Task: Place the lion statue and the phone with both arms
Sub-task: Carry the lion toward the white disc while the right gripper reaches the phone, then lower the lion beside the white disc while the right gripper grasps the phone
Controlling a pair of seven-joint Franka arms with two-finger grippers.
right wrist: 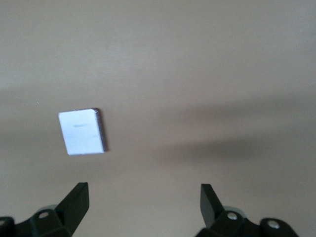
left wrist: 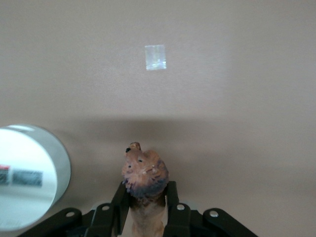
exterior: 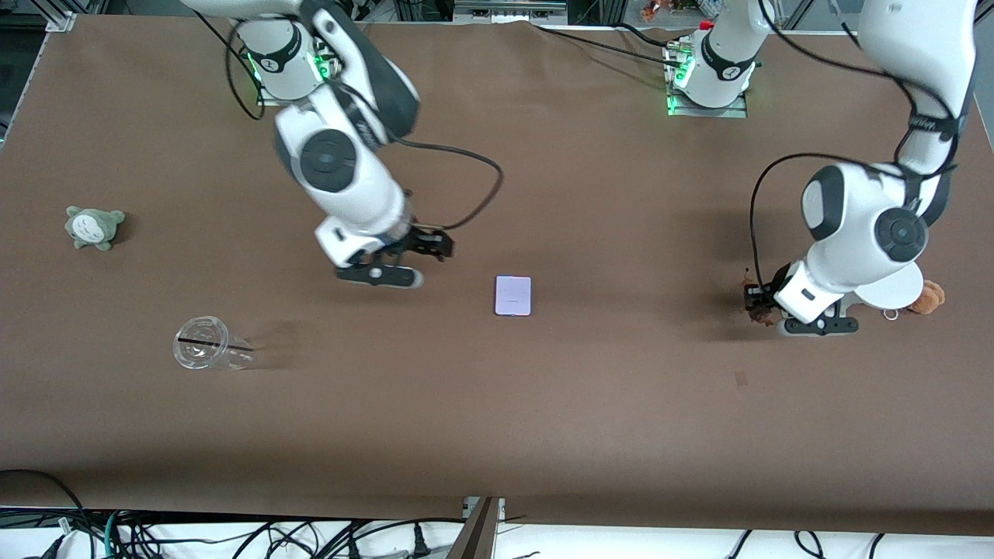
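The lion statue (left wrist: 144, 170), orange-brown with a darker mane, sits head-out between the black fingers of my left gripper (left wrist: 144, 186), which is shut on it. In the front view that left gripper (exterior: 755, 301) is low over the table at the left arm's end, with the lion statue (exterior: 759, 313) at its tip. The phone (exterior: 512, 295), a flat pale lavender rectangle, lies on the brown table near the middle. My right gripper (exterior: 441, 243) hangs open over the table beside the phone, toward the right arm's end. In the right wrist view the phone (right wrist: 81, 132) lies off to one side of the open right gripper (right wrist: 143, 197).
A white round stand (exterior: 889, 291) and a tan plush bear (exterior: 928, 297) sit close beside the left arm's hand. A grey-green plush toy (exterior: 93, 227) and a clear plastic cup (exterior: 208, 344) standing upright lie at the right arm's end. A small tape patch (exterior: 740, 379) marks the table.
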